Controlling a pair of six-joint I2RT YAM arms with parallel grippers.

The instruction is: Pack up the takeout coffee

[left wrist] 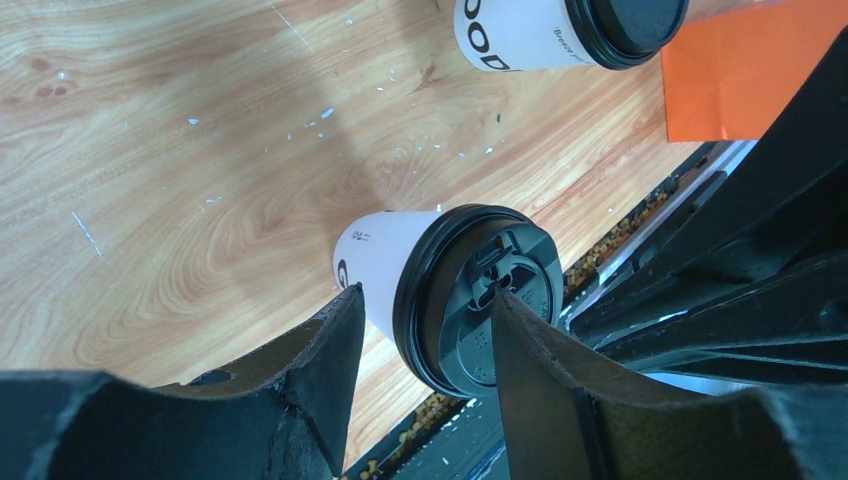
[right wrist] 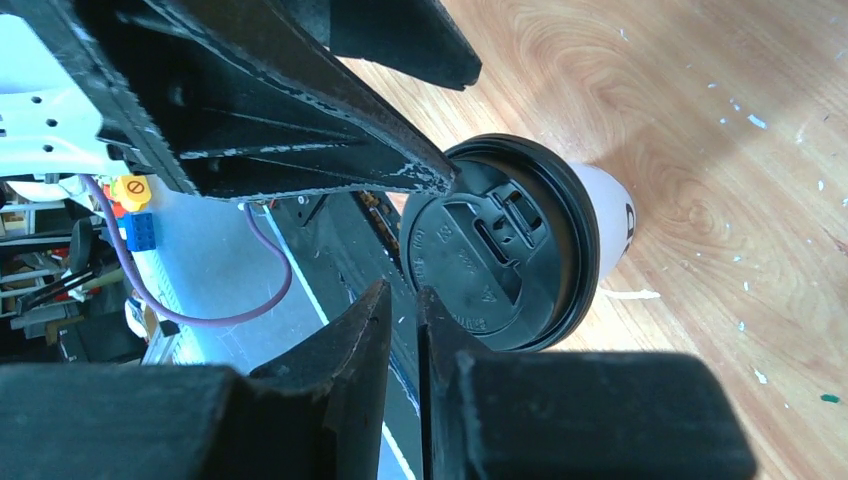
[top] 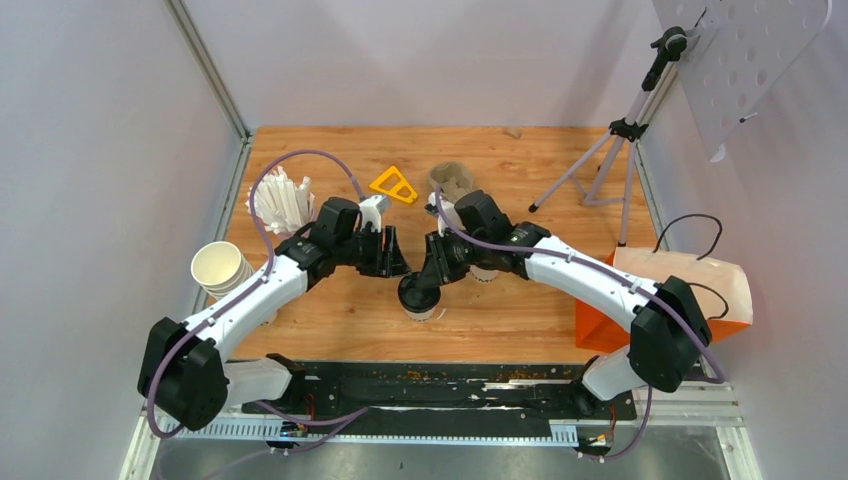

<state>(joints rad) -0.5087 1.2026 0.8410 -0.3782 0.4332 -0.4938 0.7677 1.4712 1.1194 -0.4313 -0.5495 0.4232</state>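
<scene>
Your left gripper is about half open and has nothing in it. In its wrist camera, a white paper cup with a black lid shows between the two fingers. The cup stands upright on the wooden table, lower than the fingers, and I cannot tell if they touch it. Your right gripper is closed up. Its two fingers are almost together, with only a thin slit between them and nothing pinched there. It hangs just over the same cup's lid, close to the left gripper. This cup is in the middle of the table, toward the front edge. A second lidded white cup stands near it, partly hidden under the right arm, on the side of the orange bag. The brown pulp cup carrier sits at the back, apart from both cups. A stack of open-topped cream cups is at the left edge.
</scene>
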